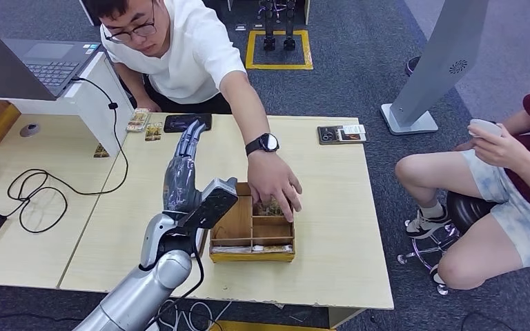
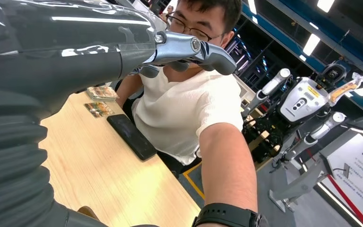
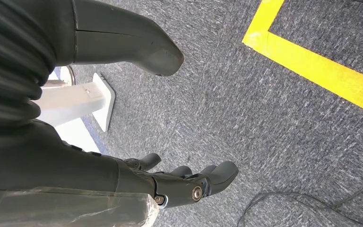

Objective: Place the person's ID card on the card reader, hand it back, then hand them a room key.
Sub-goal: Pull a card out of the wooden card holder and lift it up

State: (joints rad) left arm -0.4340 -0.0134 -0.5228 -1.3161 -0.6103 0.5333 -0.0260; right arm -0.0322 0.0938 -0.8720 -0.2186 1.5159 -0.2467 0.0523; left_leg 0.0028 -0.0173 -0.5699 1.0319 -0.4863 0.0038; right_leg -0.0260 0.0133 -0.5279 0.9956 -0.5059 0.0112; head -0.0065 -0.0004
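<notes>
Your left hand point(image 1: 181, 172) hangs over the pale wooden table point(image 1: 331, 227) with straight fingers holding nothing, beside the compartmented wooden tray point(image 1: 252, 234) the person's hand point(image 1: 276, 183) reaches into, likely for a card; the black phone point(image 1: 187, 123) lies ahead, and your right hand point(image 3: 189, 182) dangles empty.

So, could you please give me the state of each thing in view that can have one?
left hand: raised over the table, fingers straight, holding nothing
right hand: hanging over carpet, holding nothing
wooden box: open-topped, person's hand reaching in
phone: flat, screen dark
laptop: open
</notes>
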